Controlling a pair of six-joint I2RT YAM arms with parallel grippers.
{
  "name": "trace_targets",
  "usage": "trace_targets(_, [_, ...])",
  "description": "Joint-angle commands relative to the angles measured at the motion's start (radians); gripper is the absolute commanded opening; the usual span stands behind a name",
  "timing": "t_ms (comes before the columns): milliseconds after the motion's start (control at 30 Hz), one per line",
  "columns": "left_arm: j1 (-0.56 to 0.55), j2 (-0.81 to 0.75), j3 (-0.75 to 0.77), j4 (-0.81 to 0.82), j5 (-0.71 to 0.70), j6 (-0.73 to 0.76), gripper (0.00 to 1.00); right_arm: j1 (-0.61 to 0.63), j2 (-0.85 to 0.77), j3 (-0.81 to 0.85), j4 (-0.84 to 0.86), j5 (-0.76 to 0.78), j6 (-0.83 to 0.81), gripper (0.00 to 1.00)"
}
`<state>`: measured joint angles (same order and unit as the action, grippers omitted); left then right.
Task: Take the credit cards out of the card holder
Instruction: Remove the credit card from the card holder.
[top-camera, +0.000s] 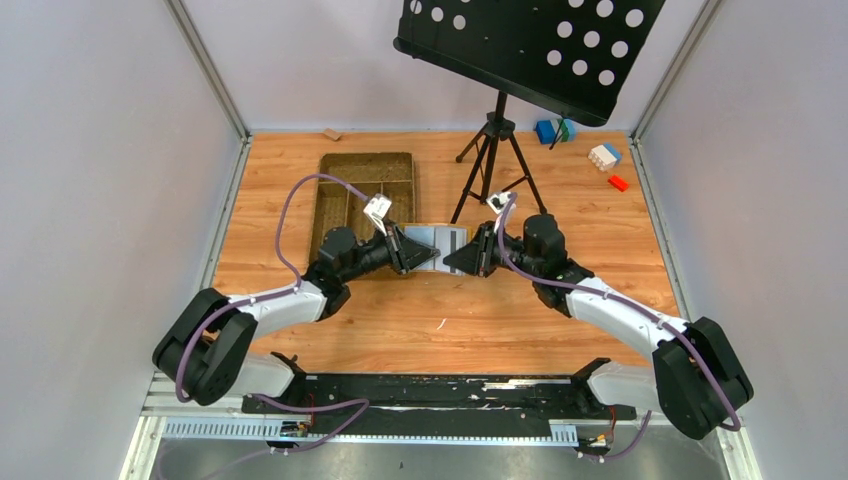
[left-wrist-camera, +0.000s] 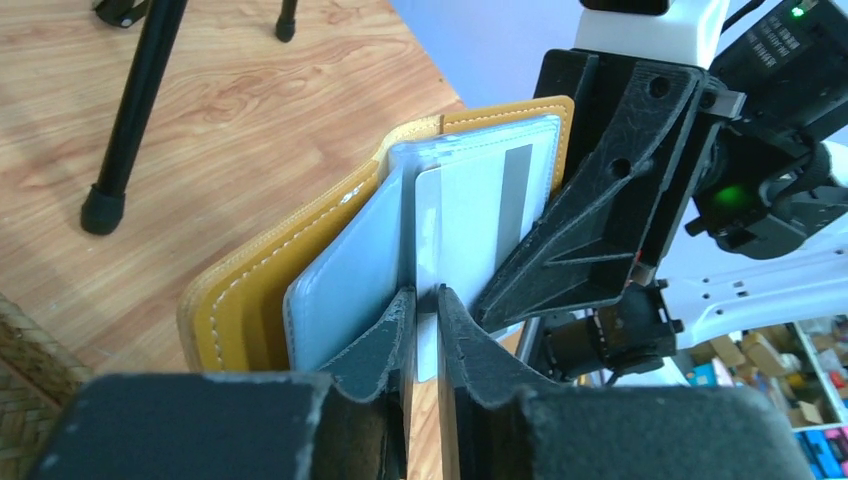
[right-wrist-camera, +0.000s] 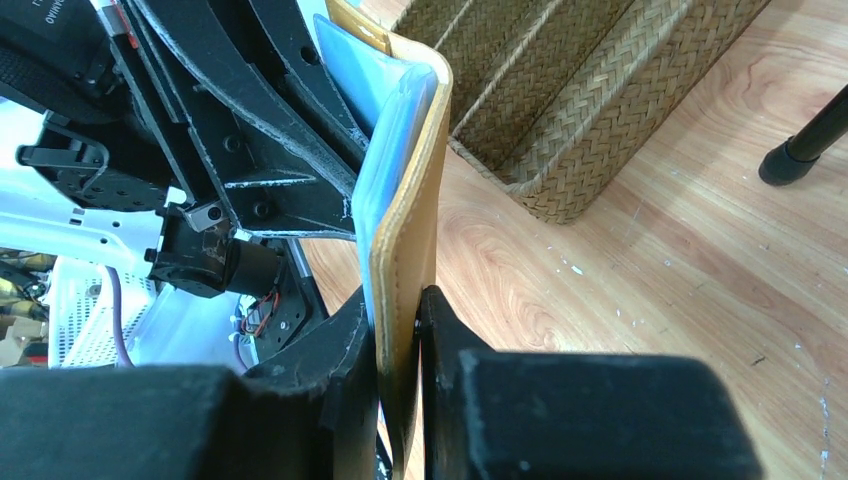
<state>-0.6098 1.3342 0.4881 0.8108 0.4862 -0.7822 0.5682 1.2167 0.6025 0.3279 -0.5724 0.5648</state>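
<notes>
Pinching the yellow cover of the card holder (right-wrist-camera: 410, 200) from 3 o'clock, the right gripper (right-wrist-camera: 400, 330) props it open above the table (top-camera: 400, 330), pockets facing the left gripper (left-wrist-camera: 425, 320), whose fingers (left-wrist-camera: 385, 335) flank the striped credit card (left-wrist-camera: 470, 210) from 9 o'clock; whether they bite yet, I cannot tell.

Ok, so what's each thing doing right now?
card holder: open, held by the right gripper.
credit card: partly in its pocket, edge between the left gripper's fingers.
left gripper: closing on the credit card.
right gripper: shut on the card holder's yellow cover.
woven tray: lying flat.
music stand: standing upright.
</notes>
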Motion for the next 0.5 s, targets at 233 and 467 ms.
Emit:
trace_targets(233, [0.000, 0.013, 0.013, 0.182, 0.109, -0.072, 0.00, 0.010, -0.009, -0.002, 0.168, -0.124, 0.051, 0.21])
trace_targets(467, [0.032, -0.044, -0.012, 0.046, 0.003, -0.024, 0.00, -0.001, -0.036, -0.023, 0.169, -0.090, 0.055, 0.30])
